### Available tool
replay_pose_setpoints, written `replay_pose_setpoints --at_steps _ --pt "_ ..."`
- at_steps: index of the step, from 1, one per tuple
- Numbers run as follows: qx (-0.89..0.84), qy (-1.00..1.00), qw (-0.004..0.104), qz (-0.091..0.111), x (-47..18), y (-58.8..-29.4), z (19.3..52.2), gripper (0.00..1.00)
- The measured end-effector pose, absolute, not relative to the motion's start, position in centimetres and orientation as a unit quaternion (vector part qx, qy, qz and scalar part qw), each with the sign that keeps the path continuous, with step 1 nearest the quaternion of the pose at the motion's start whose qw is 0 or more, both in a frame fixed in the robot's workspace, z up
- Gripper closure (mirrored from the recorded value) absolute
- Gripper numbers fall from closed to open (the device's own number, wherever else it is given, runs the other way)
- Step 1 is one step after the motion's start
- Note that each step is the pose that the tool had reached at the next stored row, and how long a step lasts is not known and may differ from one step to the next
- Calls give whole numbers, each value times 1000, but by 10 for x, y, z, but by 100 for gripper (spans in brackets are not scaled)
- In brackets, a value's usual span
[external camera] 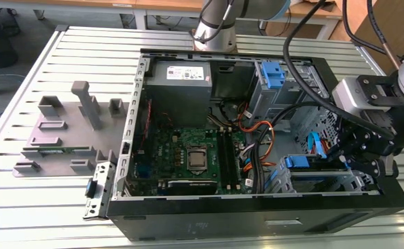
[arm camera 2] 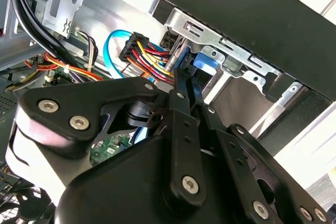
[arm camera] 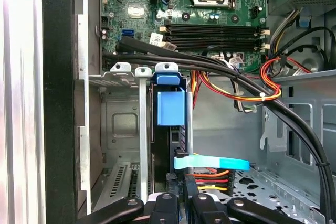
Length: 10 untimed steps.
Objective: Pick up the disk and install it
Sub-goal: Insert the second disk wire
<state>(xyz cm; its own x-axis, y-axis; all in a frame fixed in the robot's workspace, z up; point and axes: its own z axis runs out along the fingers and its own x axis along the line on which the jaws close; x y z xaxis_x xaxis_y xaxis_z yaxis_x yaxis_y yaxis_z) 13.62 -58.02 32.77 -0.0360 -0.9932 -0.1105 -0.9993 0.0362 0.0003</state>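
Blue-framed disk sits in its bay, install step nearly done; black claw, narrow, needs careful release.

Thick black cables and red-yellow-orange wires cross above the silver metal drive cage. A light-blue flat cable lies just beside the cage's slot.
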Motion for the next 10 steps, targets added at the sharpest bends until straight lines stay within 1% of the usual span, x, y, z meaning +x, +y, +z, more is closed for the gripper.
replay_pose_setpoints --at_steps 10 --pt "-693 719 40 39 136 -580 327 84"
